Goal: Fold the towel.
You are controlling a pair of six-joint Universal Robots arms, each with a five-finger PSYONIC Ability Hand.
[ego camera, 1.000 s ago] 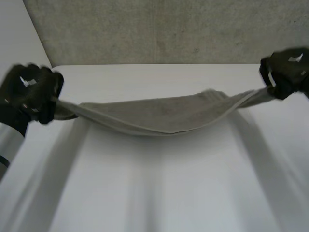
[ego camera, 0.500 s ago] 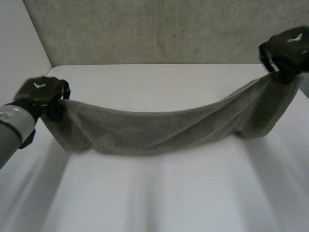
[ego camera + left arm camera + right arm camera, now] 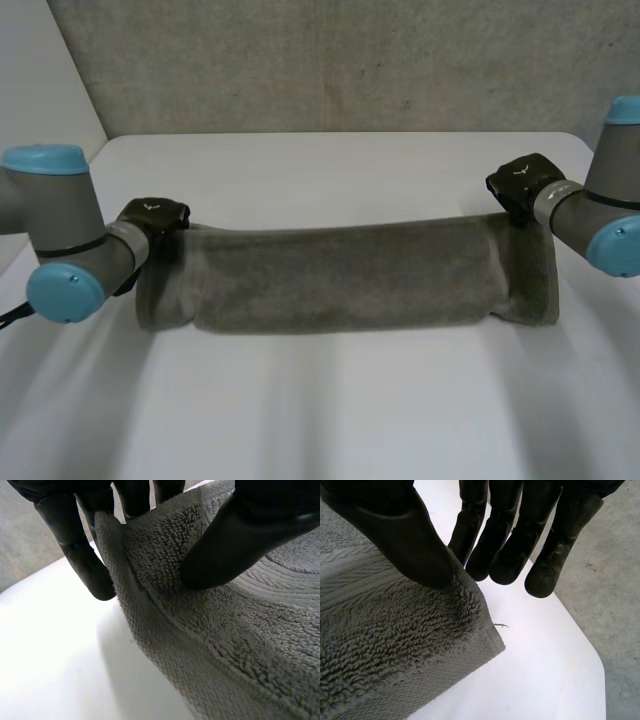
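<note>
A grey-green towel [image 3: 345, 275] stretches as a long band across the white table [image 3: 330, 400] between my two hands, its lower part resting on the table. My left hand [image 3: 150, 222] holds the towel's left end at its far edge; in the left wrist view the thumb [image 3: 240, 540] pinches the towel [image 3: 240, 645] against the fingers [image 3: 80, 555]. My right hand [image 3: 525, 185] holds the right end at its far corner; there the thumb [image 3: 405, 535] presses the towel's corner [image 3: 395, 645] against the fingers [image 3: 505, 535]. Both short ends droop below the hands.
A grey floor shows beyond the table's far edge. Bare table lies in front of the towel. Past my right hand the table's corner [image 3: 580, 645] drops off to a grey floor [image 3: 615, 605].
Both hands have come down and drawn inward. The towel, held sagging in the air before, now rests with its lower part on the table. The grips have not changed.
</note>
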